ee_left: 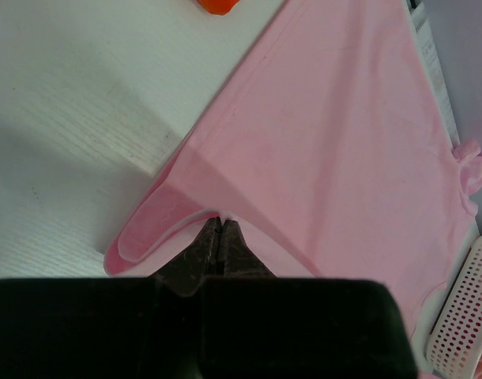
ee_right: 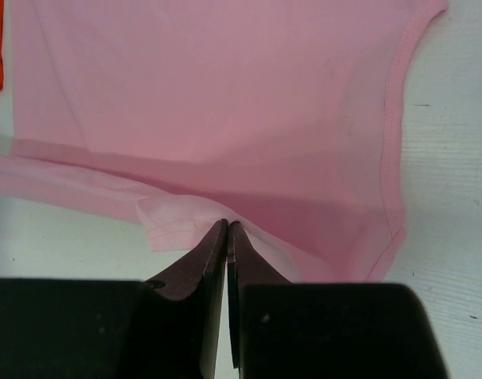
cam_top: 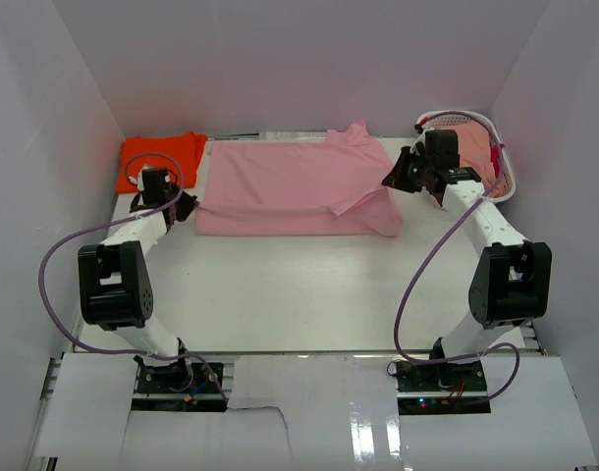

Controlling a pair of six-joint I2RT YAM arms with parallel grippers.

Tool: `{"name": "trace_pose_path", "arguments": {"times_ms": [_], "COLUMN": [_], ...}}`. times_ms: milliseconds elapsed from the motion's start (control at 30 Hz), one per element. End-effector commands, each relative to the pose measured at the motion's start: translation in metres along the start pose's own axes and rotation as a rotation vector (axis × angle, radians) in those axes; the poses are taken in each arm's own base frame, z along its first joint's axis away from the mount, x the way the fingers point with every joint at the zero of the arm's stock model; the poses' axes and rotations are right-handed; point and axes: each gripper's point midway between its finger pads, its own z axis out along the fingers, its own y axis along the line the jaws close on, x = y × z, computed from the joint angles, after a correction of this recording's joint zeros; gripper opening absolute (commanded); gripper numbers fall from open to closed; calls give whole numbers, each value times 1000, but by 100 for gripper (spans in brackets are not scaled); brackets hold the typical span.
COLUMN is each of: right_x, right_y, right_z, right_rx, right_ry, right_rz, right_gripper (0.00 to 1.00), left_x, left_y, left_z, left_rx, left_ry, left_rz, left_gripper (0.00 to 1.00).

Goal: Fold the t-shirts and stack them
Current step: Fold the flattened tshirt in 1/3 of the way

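Left wrist — pink t-shirt (ee_left: 328, 158), in left gripper (ee_left: 222, 224)

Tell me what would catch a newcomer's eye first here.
The light pink cloth t-shirt fills the far middle, pinched at its left edge by the left gripper and at its right by the right gripper. A bright orange cloth t-shirt lies at the far left.

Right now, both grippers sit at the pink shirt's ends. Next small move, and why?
Probably lift both ends slightly, together. The left gripper and right gripper each look shut on an edge of the pink t-shirt, which lies mostly flat and only part folded. An even lift would likely keep the cloth taut for the next fold.
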Motion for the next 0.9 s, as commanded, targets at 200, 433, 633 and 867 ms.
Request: {"name": "trace_pose_path", "arguments": {"times_ms": [200, 433, 633, 867], "right_x": [-32, -35, -36, -37], "right_y": [4, 1, -1, -4], "right_z": [2, 12, 21, 31], "right_rx": [-19, -25, -25, -23], "right_ry": [-64, -54, -46, -34], "right_rz": [-3, 6, 8, 12], "right_gripper": [8, 8, 8, 8], "left_x": [-18, -18, -15, -7], "left_y": [-23, -22, -22, -22], "left_z": [1, 8, 16, 24], "left_rx": [30, 20, 13, 2], "left_ry": [-40, -35, -25, -11], "left_rz": [12, 11, 13, 18], "left_gripper": [0, 0, 0, 0]}}
